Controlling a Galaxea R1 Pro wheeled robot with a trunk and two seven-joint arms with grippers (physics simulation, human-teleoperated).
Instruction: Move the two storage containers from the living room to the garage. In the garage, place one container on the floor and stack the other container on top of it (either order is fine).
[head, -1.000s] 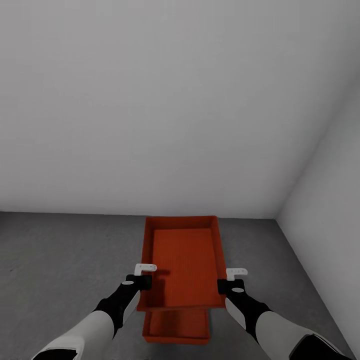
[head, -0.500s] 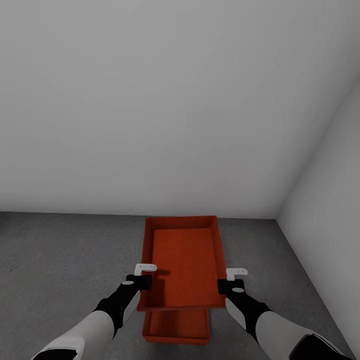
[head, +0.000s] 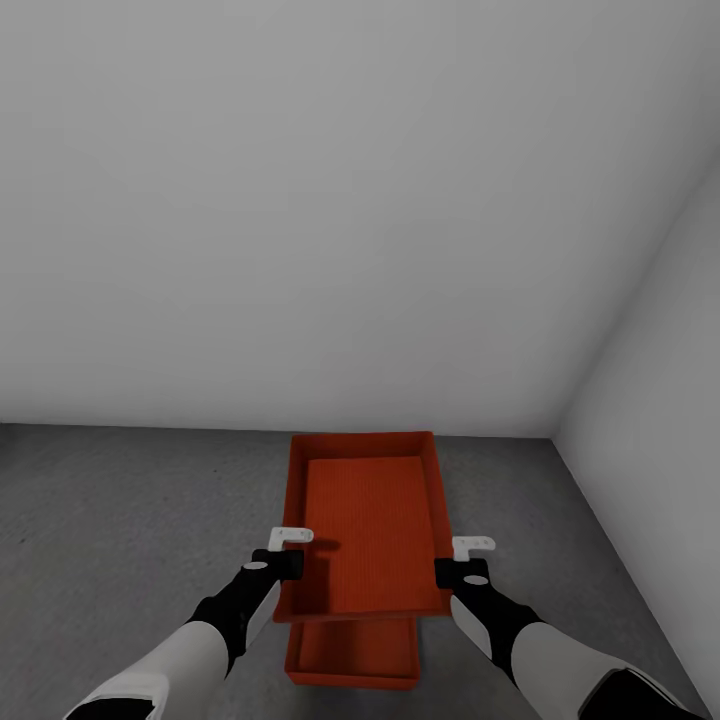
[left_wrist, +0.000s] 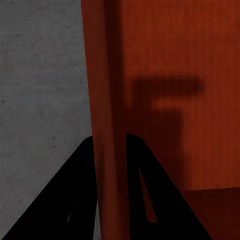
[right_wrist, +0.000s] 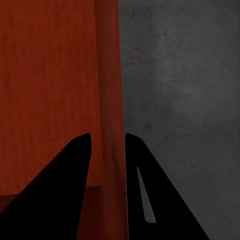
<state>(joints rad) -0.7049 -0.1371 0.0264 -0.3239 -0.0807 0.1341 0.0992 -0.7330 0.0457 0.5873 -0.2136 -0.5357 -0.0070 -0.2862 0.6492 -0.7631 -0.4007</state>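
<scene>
Held by its thin, stiff side walls, the upper box (head: 367, 528) looks light but apt to tip, left gripper (head: 287, 560) and right gripper (head: 458, 568) each pinching one above the lower box (head: 352, 652) on the floor (head: 120, 520).

Nothing is changing between the earlier head views and now. The upper container (head: 366, 530) is sitting at the same spot in the picture, and so is the lower container (head: 352, 655) under its near end on the floor (head: 120, 520). The left gripper (head: 288, 563) and right gripper (head: 446, 572) are keeping the same places on the upper container's side walls, each with a wall between its fingers in the wrist views. The walls (head: 300, 220) are lining up the same way too, so the camera is not moving either.
</scene>
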